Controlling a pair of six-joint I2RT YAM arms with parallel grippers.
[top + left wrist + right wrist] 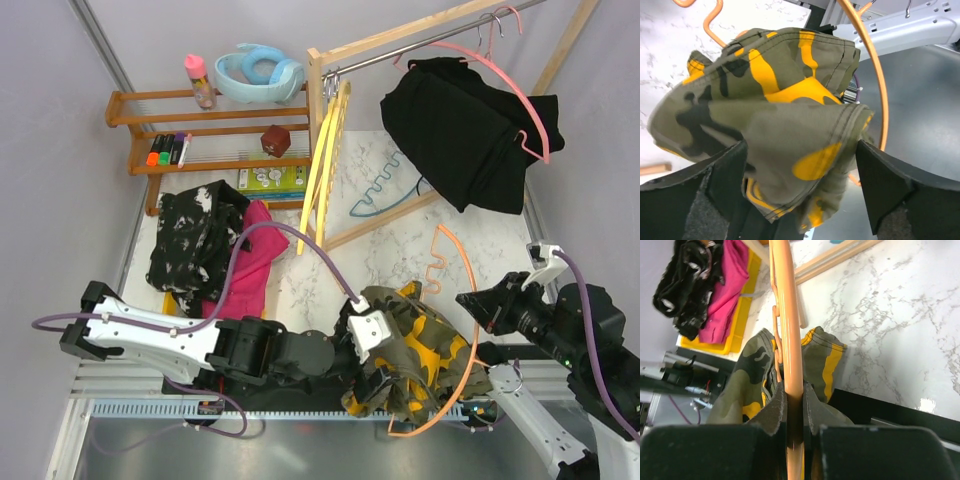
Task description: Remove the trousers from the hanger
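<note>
Near edge, 5 o'clock: the left tool (800, 170) is standing spread wide, its jaws flanking but not pinching the camouflage trousers (765, 115). These are hanging bunched above the desk (400, 250) edge from the orange hanger (787, 315). The right tool (792, 400) is pinching the hanger's thick bar. Judgement: the hanger is best drawn away toward 3 o'clock, watching for a snagged hem. Farther, at 10 o'clock, speckled trousers (190, 235) and magenta trousers (250, 270) are lying heaped. At 1 o'clock, black trousers (460, 130) are hanging on a pink hanger (530, 115).
</note>
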